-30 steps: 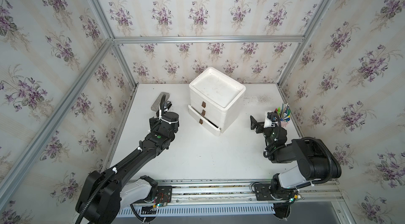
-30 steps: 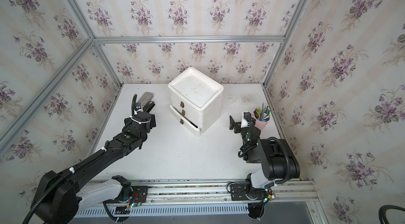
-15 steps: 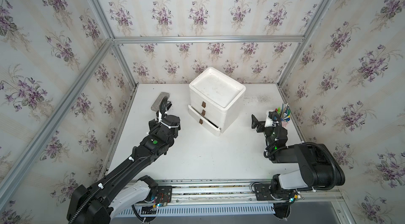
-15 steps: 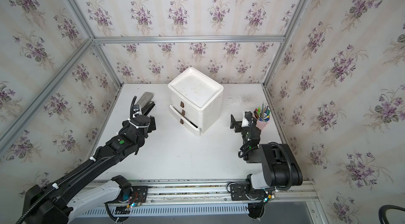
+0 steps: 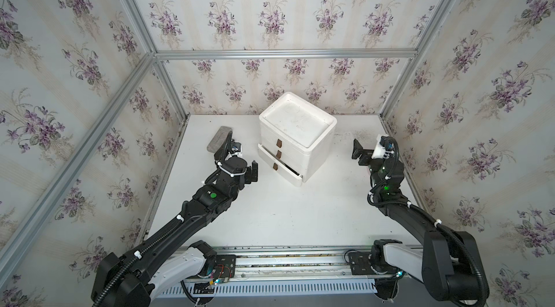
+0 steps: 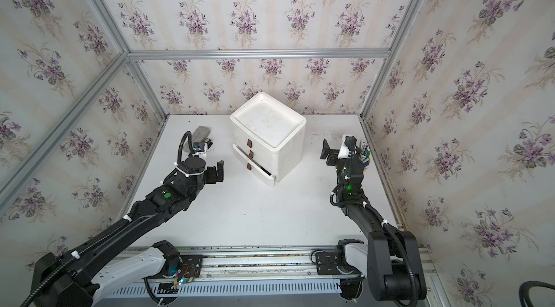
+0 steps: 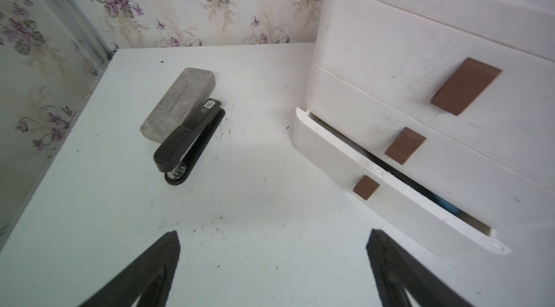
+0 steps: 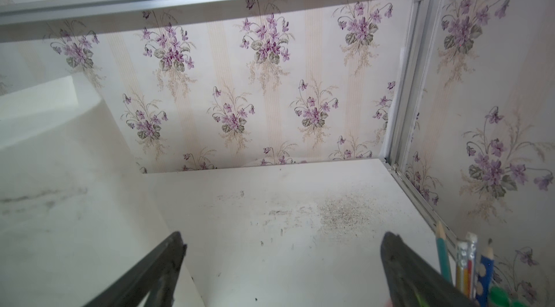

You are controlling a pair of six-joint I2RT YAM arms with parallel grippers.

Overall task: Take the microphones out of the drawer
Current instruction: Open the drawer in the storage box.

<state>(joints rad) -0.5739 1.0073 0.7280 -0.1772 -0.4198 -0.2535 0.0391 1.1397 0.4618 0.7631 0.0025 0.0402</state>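
Microphone cannot be made out anywhere: it must be told from the bottom drawer (image 5: 279,170) of the white plastic three-drawer cabinet (image 5: 297,128), which in both top views stands at the back middle of the white desk (image 5: 285,215), that drawer pulled slightly ajar and the two above it closed. The left tool (image 5: 251,174) hovers just beside the drawer fronts, its jaws spread wide and holding nothing; a grey oblong block (image 5: 219,139) lies behind it near the side wall. The right tool (image 5: 360,154) hangs on the cabinet's other side, well apart from it, jaws equally wide and empty, next to a cup of coloured pencils (image 6: 365,155). From the left wrist, two dark fingers (image 7: 162,257) frame bare desk; the ajar drawer shows a brown tab handle (image 7: 365,187) and a narrow dark slit with something bluish inside (image 7: 449,206), too little to identify. A black stapler (image 7: 187,143) lies touching the grey block. From the right wrist, the fingers (image 8: 156,266) stand far apart over desk dusted with dark specks (image 8: 342,212), the cabinet's plain side on one hand, pencil tips on the other.
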